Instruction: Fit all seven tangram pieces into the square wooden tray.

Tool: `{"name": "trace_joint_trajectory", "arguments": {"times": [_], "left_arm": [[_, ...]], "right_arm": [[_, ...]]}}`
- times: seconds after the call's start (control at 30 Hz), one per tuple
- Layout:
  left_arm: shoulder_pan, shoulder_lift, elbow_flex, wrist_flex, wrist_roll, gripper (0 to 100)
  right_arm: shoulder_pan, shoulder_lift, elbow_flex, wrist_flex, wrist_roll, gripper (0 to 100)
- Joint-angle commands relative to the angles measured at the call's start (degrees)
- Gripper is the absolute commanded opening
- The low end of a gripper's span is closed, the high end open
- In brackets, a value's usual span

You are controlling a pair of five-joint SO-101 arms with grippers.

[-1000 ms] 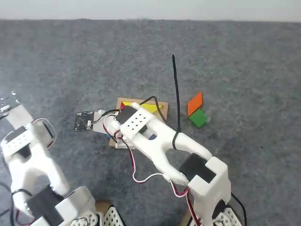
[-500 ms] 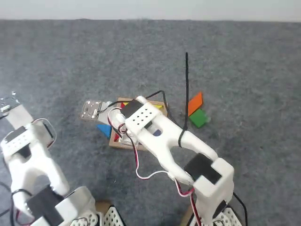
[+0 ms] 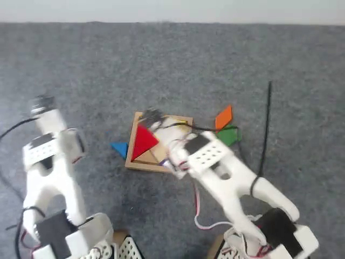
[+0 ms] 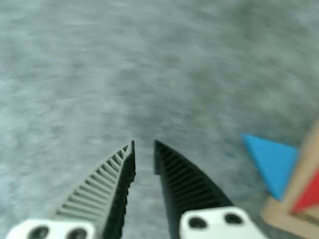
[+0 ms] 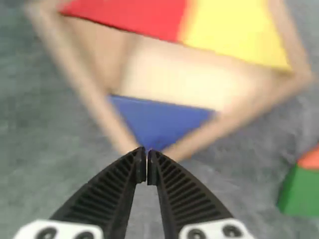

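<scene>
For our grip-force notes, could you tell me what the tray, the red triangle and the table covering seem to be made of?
Tray: pale, matte tan wood by its look, though the grain is too blurred to confirm.
Red triangle: probably painted wood or plastic, given its flat, even colour.
Table covering: grey felt or short-pile carpet, judging by its mottled, fuzzy texture.

surface: grey felt-like mat | far edge: pale wall strip | light: even
</scene>
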Motion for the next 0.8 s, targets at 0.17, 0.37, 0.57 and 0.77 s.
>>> {"name": "trace_joint_trajectory", "arguments": {"times": [0.17,0.37,0.57,0.77], "left_arm": [[18.3,-2.3,-7.1,3.6,12.4,13],[18.8,-2.3,-7.8,2.3,20.7,13],[18.7,-2.5,-4.2,-4.0,18.1,13],[18.6,-2.5,-4.0,-3.9,18.1,13]], "right_arm": [[5.6,-4.4,1.2,-3.3,-1.2,0.6],[11.1,-7.0,-0.7,-0.6,-0.7,1.0],[16.7,-9.5,-3.8,5.1,2.5,19.9],[17.4,-1.5,-3.9,0.6,6.7,30.7]]}}
